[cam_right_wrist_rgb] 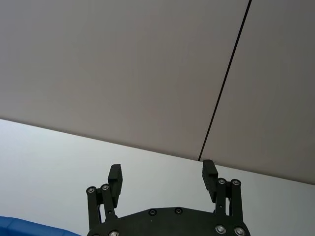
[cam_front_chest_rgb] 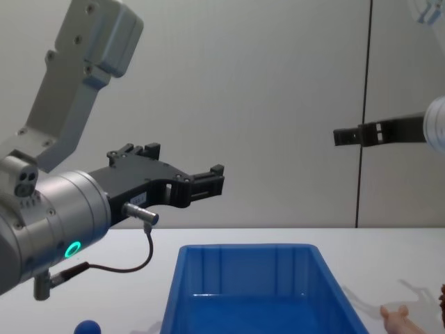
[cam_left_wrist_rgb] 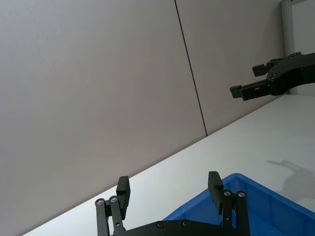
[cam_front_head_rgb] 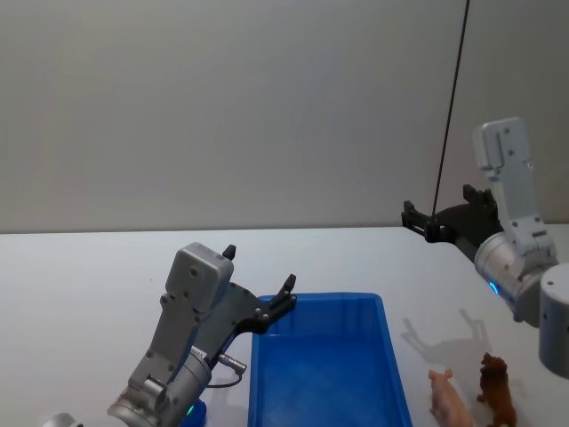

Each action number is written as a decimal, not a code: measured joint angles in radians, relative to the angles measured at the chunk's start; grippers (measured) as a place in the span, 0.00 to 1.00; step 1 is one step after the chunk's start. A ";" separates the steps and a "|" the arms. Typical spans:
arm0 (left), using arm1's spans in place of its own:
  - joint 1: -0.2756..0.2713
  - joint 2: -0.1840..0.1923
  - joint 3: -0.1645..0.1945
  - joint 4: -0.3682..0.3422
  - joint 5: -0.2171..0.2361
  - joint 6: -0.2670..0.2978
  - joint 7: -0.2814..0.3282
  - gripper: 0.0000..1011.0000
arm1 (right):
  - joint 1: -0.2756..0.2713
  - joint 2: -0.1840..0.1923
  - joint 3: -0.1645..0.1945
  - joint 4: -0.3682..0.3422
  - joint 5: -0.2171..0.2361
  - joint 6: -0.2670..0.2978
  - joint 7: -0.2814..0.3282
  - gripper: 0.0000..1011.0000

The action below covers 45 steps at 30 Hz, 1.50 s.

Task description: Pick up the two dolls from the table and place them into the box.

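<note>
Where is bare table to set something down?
Free: the flat white tabletop behind the bright blue plastic bin, and back left. Crowded: right of the bin, by the pale pink figurine and brown figurine. Left pincer hovers at the bin's far-left corner; right pincer hangs high, right.

The blue bin (cam_front_head_rgb: 342, 299) is running off the head view's bottom edge, its near end lost. The pale pink figurine (cam_front_head_rgb: 449, 398) and the brown figurine (cam_front_head_rgb: 498, 391) are both being cropped there at the legs. In the chest view the pink one is poking just a tip in at the lower right corner, the brown one is showing as a dark sliver at the right edge, and a small blue ball (cam_front_chest_rgb: 88, 327) is being cut by the bottom edge.
</note>
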 joint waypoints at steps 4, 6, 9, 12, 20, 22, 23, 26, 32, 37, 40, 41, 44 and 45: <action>0.000 0.000 0.000 0.000 0.000 0.000 0.000 0.99 | -0.002 0.001 0.001 -0.002 -0.001 -0.001 0.004 0.99; 0.000 0.000 0.000 0.000 0.000 0.000 0.000 0.99 | -0.006 0.002 0.002 -0.006 -0.001 0.000 0.006 0.99; 0.000 0.000 0.000 0.000 0.000 0.000 0.000 0.99 | -0.012 0.005 0.003 -0.014 -0.001 0.008 0.007 0.99; 0.000 0.000 0.000 0.000 0.000 0.000 0.000 0.99 | -0.020 0.008 0.005 -0.024 0.001 0.024 0.008 0.99; 0.000 0.000 0.000 0.000 0.000 0.000 0.000 0.99 | -0.051 0.020 0.010 -0.060 0.007 0.083 0.007 0.99; 0.000 0.000 0.000 0.000 0.000 0.000 0.000 0.99 | -0.061 0.025 0.012 -0.074 0.009 0.105 0.004 0.99; 0.000 0.000 0.000 0.000 0.000 0.000 0.000 0.99 | -0.064 0.026 0.013 -0.078 0.010 0.112 0.003 0.99; 0.000 0.000 0.000 0.000 0.000 0.000 0.000 0.99 | -0.081 0.034 0.016 -0.099 0.013 0.139 0.000 0.99; 0.000 0.000 0.000 0.000 0.000 0.000 0.000 0.99 | -0.118 0.050 0.024 -0.141 0.020 0.200 -0.006 0.99; 0.000 0.000 0.000 0.000 0.000 0.000 0.000 0.99 | -0.155 0.065 0.030 -0.181 0.027 0.249 -0.012 0.99; 0.000 0.000 0.000 0.000 0.000 0.000 0.000 0.99 | -0.173 0.070 0.032 -0.199 0.030 0.268 -0.015 0.99; 0.000 0.000 0.000 0.000 0.000 0.000 0.000 0.99 | -0.178 0.072 0.033 -0.205 0.032 0.276 -0.016 0.99; 0.000 0.000 0.000 0.000 0.000 0.000 0.000 0.99 | -0.202 0.078 0.035 -0.229 0.038 0.303 -0.021 0.99; 0.000 0.000 0.000 0.000 0.000 0.000 0.000 0.99 | -0.212 0.080 0.037 -0.239 0.041 0.315 -0.023 0.99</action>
